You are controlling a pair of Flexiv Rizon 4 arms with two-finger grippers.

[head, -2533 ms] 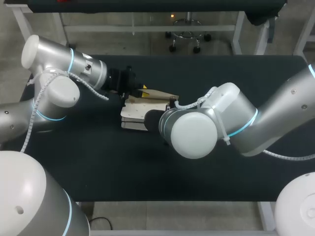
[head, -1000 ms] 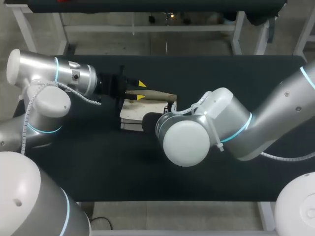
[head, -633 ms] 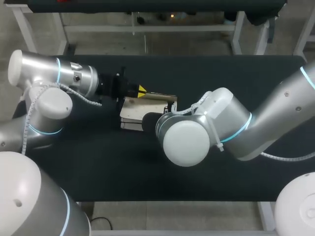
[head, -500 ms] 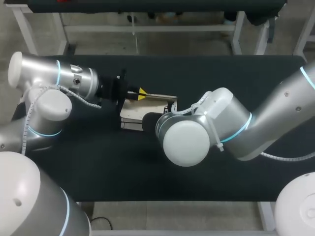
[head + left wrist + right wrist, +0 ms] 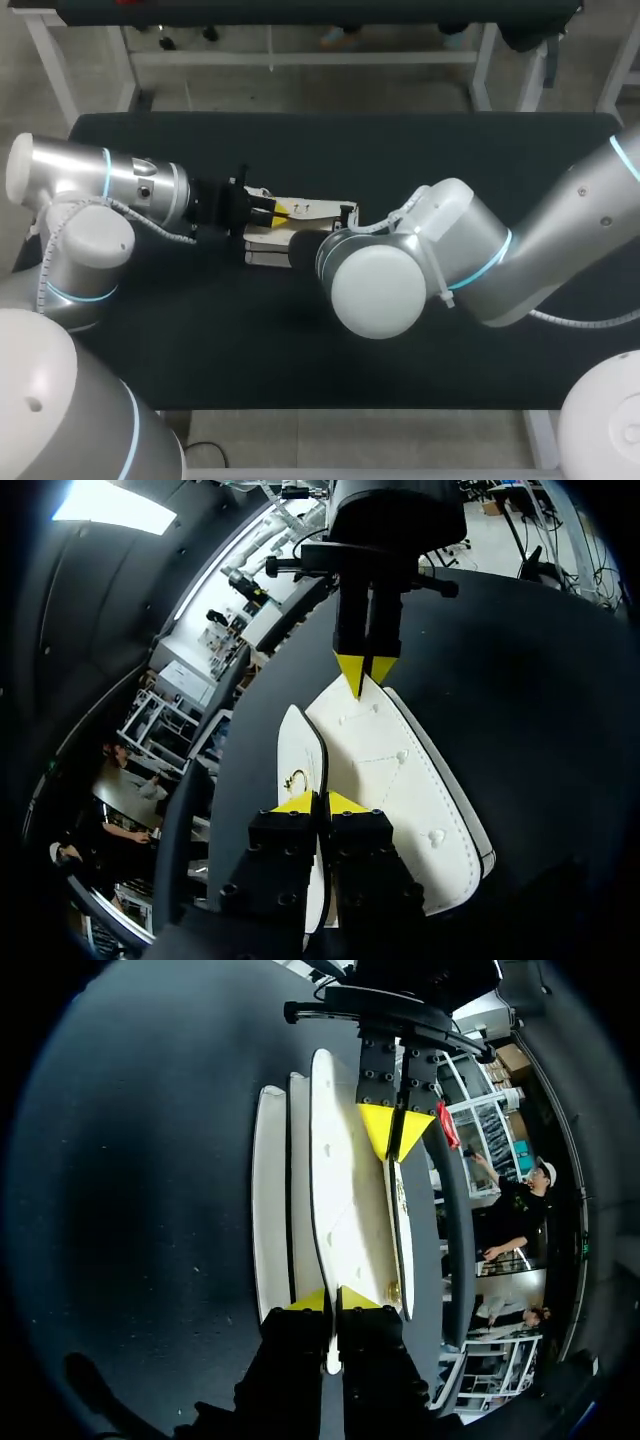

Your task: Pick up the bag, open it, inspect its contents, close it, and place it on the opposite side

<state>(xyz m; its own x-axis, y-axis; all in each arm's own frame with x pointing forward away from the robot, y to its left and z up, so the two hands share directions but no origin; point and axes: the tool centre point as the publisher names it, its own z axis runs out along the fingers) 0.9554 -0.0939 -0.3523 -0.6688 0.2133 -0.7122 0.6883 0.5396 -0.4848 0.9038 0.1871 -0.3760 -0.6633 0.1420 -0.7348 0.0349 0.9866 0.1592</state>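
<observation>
A flat white bag [image 5: 310, 211] with stitched panels lies on the black table [image 5: 470, 150] at the middle left. My left gripper [image 5: 277, 210] is at its left end, shut on the edge of the top flap [image 5: 375, 760]. In the left wrist view my left gripper [image 5: 320, 802] pinches that flap, and my right gripper [image 5: 364, 670] pinches the far end. My right gripper [image 5: 331, 1300] is shut on the bag's edge [image 5: 345, 1190], facing the left gripper [image 5: 397, 1132]. In the head view my right arm [image 5: 400, 265] hides its own fingers.
A small brass clasp [image 5: 295, 778] shows on the lower panel beside the flap. Bare black table surface runs to the right [image 5: 520, 170] and along the front [image 5: 250, 350].
My left gripper has shut on the bag's flap and moved down toward the table's front. The raised flap is now tipped partly over the bag. The right arm has stayed still.
</observation>
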